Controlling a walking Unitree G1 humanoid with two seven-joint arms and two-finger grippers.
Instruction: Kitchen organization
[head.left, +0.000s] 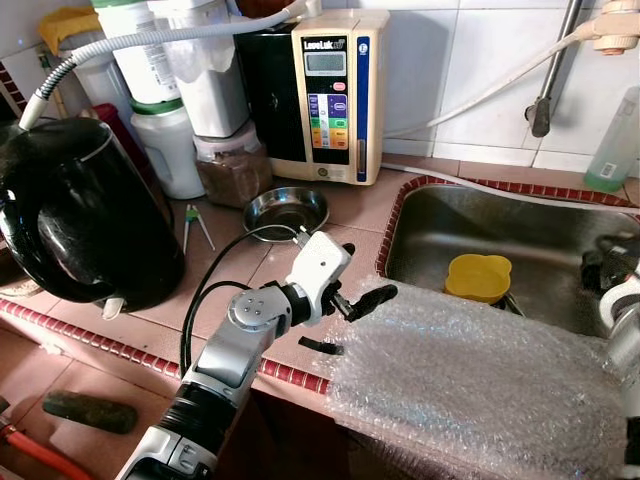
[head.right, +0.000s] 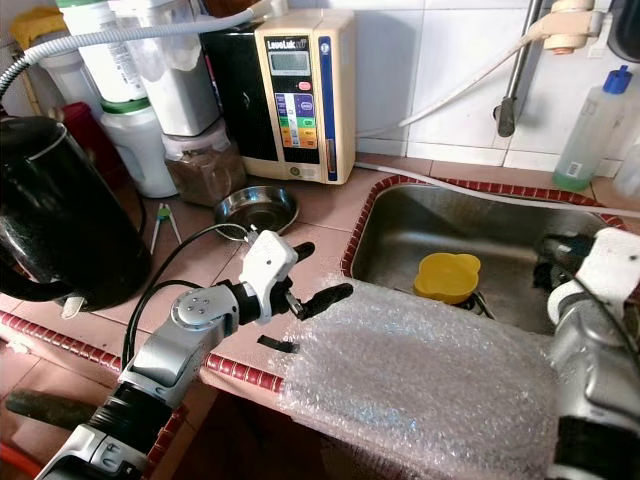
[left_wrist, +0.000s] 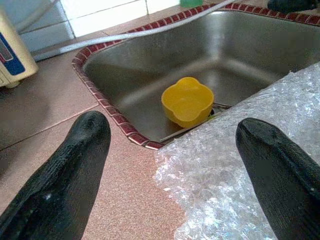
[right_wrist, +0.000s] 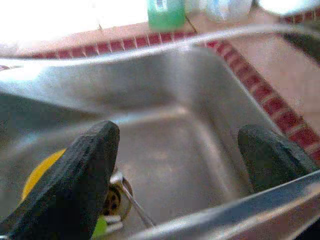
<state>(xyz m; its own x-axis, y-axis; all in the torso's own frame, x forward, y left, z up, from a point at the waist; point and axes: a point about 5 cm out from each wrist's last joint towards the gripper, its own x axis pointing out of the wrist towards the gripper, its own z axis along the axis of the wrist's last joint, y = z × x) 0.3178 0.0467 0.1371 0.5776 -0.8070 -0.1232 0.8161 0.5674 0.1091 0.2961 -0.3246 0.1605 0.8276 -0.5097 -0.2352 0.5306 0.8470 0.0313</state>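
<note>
A sheet of bubble wrap (head.left: 480, 380) lies over the counter's front edge and the near rim of the steel sink (head.left: 520, 215). My left gripper (head.left: 368, 270) hovers open at the sheet's left corner, its fingers (left_wrist: 75, 165) either side of that corner and holding nothing. Beyond it, a yellow bowl (left_wrist: 187, 100) sits near the drain in the sink. At the sink's right side my right gripper (head.right: 560, 262) is open over the basin with nothing between its fingers (right_wrist: 80, 170). The yellow bowl (right_wrist: 37, 175) shows past them.
A black kettle (head.left: 80, 215) stands at the left. A small steel bowl (head.left: 287, 210), a water ionizer (head.left: 335, 95) and several jars (head.left: 170, 140) line the back. A green bottle (head.right: 585, 130) stands behind the sink. A small black piece (head.left: 320, 346) lies near the counter's edge.
</note>
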